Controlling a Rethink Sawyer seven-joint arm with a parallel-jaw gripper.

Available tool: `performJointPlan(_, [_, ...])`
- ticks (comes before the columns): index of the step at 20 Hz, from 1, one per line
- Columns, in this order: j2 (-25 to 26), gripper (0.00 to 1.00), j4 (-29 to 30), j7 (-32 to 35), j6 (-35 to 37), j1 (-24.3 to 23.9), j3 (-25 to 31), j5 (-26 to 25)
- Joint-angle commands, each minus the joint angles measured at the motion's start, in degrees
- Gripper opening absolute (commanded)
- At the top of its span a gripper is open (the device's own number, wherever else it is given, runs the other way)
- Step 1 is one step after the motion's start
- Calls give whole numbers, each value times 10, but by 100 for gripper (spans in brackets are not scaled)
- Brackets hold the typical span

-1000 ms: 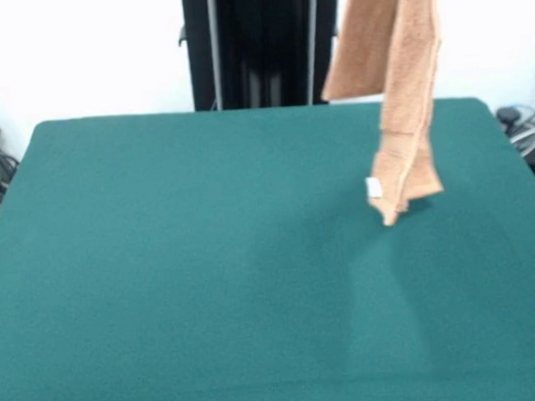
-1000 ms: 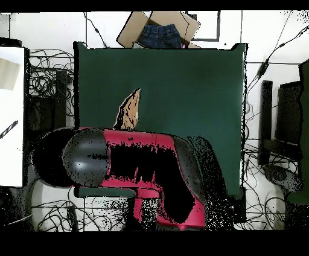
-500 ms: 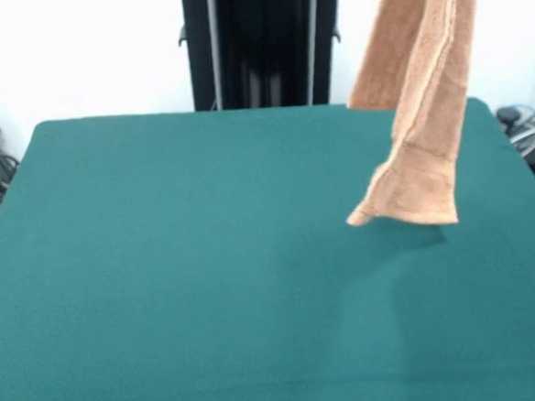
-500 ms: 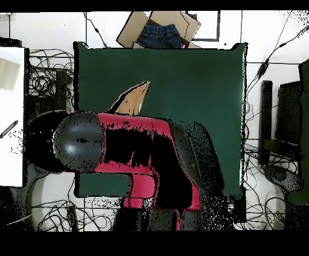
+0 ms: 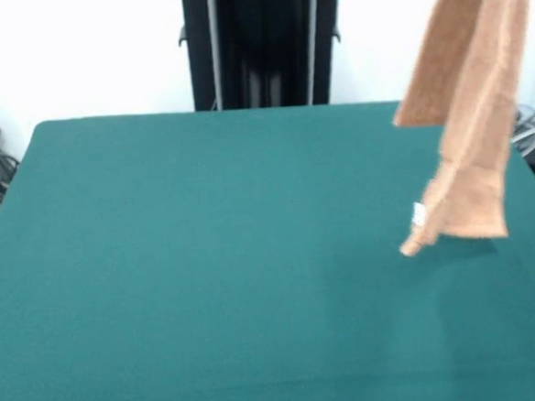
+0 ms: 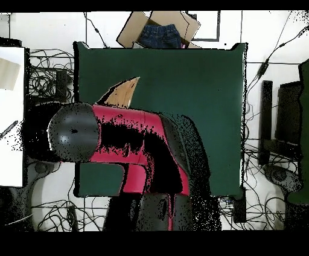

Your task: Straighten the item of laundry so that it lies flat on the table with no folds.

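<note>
The item of laundry [image 5: 470, 104], a light orange-tan towel, hangs folded lengthwise from above the picture's top edge at the right side of the front view. Its lower end with a small white tag dangles just above the dark green table [image 5: 207, 260]. From overhead, only a tan wedge of the towel [image 6: 121, 93] shows near the table's [image 6: 193, 78] left edge, sticking out from under the red and black arm [image 6: 133, 139]. The gripper is hidden: above the frame in the front view, under the arm from overhead.
A cardboard box [image 6: 158, 30] holding blue jeans sits beyond the table's far edge in the overhead view. Cables [image 6: 45, 78] lie on the floor around the table. A white surface [image 6: 12, 115] stands at the left.
The hanging towel has swung steadily to the right in the front view. From overhead the arm has moved mainly toward the table's far edge and its tan wedge has shifted the same way.
</note>
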Motion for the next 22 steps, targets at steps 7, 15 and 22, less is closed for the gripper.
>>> performJointPlan(7, [10,0,125,34,-152,-18,63,127])
performJointPlan(15, [5,0,161,-25,-174,-46,95,174])
performJointPlan(22, [-3,0,232,-96,-223,-85,140,219])
